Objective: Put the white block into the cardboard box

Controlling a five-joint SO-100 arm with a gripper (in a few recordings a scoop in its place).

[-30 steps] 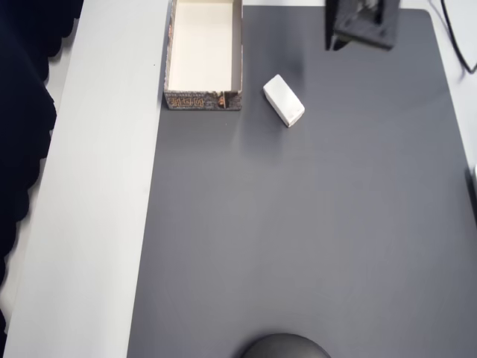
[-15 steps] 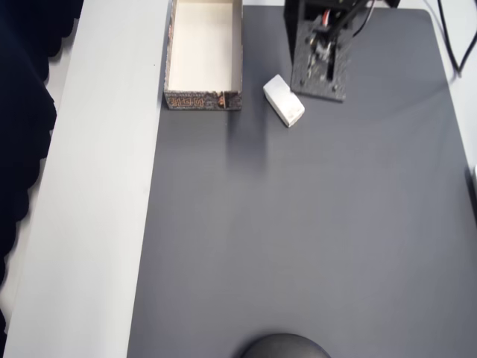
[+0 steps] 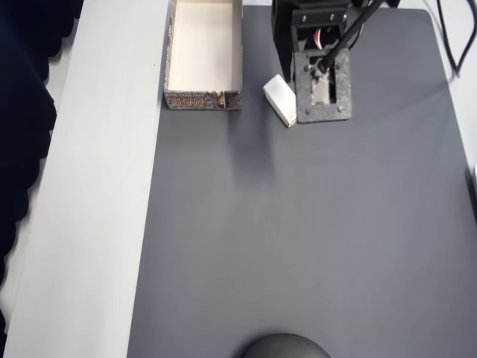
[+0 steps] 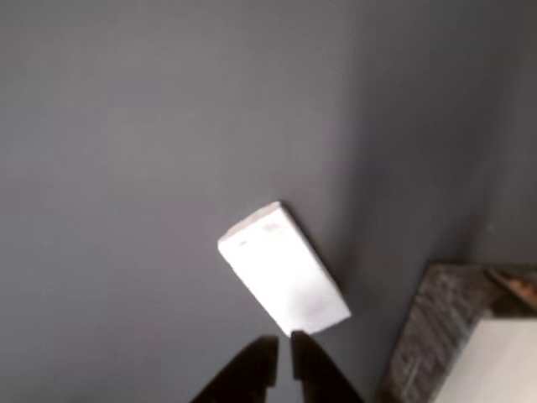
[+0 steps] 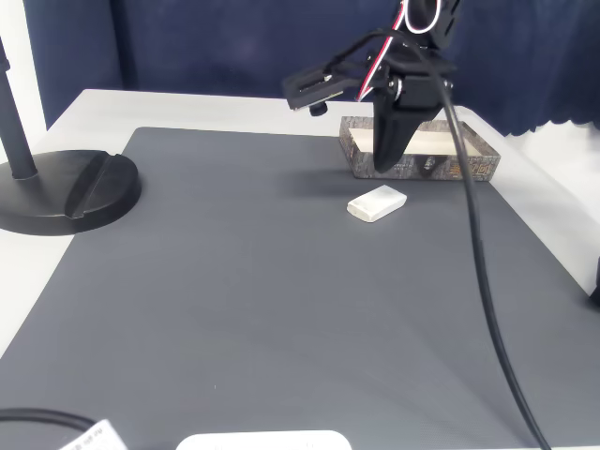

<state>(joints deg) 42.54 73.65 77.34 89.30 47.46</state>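
**Gripper hanging over white block, nothing held**

Gripper (image 5: 382, 167) is hovering w/ tips pointing down, jaws nearly together – just a thin slit between fingertips in wrist view (image 4: 283, 363) – gripping nothing. White block (image 5: 377, 203) is lying flat on the grey mat (image 5: 281, 300), just below and in front of the tips in fixed view, not touching them. In overhead view the block (image 3: 282, 101) is sitting partly under the arm. Cardboard box (image 3: 203, 56) is standing near, on the block's far side from the gripper; box is sitting empty, block outside it.
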